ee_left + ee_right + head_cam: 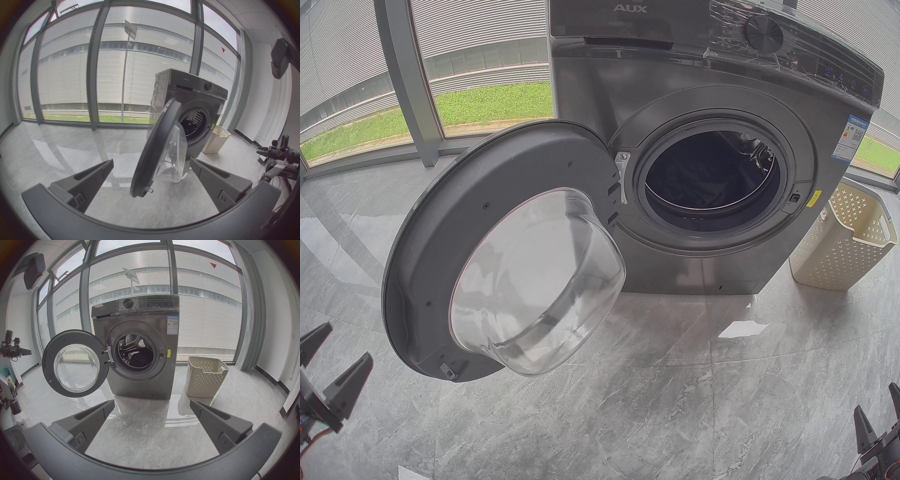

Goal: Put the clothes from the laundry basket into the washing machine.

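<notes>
Well left of the washing machine, the left gripper gapes wide, empty; the machine's door stands swung open; dark clothes lie in its drum; the laundry basket stands just right of it; out before the machine's right side, the right gripper gapes wide, empty.

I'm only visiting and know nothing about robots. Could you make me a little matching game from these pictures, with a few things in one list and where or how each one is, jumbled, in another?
Things
1. washing machine door
2. laundry basket
3. dark clothes
4. right gripper

States
A. lying inside the washing machine
B. jaws apart, holding nothing
C. swung wide open
D. standing on the floor beside the machine

Pairs: 1-C, 2-D, 3-A, 4-B
</notes>
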Tool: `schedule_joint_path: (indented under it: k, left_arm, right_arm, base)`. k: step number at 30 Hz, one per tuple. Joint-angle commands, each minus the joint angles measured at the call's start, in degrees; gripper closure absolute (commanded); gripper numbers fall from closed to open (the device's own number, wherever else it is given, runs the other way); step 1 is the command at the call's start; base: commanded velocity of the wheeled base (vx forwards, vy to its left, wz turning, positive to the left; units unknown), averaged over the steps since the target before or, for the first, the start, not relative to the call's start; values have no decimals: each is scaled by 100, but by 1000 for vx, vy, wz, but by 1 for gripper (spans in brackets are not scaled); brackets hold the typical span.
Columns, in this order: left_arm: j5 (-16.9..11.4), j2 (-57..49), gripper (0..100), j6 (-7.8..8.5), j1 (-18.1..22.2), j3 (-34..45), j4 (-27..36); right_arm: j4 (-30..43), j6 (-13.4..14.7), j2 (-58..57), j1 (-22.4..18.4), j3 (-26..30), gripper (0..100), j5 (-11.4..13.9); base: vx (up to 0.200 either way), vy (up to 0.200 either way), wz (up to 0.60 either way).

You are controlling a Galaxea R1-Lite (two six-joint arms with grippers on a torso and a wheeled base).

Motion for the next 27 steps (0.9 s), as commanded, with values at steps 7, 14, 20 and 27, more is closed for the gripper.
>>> schedule_joint_path:
  k: [7, 14, 20, 27]
  left_arm:
    - [-1179, 2552, 0, -2, -162, -459, -1299]
    - [-1513, 2376, 0, -2, -918, -292, -1387]
    - [-1504, 1497, 0, -424, -2368, -160, -1291]
    - [-1152, 1400, 0, -837, -2570, -195, -1212]
  right_arm:
    - [-7, -6, -49, 0, 92, 0, -7]
    - [-7, -15, -49, 0, 92, 0, -7]
    - [-7, -15, -49, 0, 92, 0, -7]
    - [-15, -15, -49, 0, 92, 0, -7]
  base:
    - [0, 0, 0]
    - [0, 0, 0]
    - [0, 0, 0]
    - [0, 0, 0]
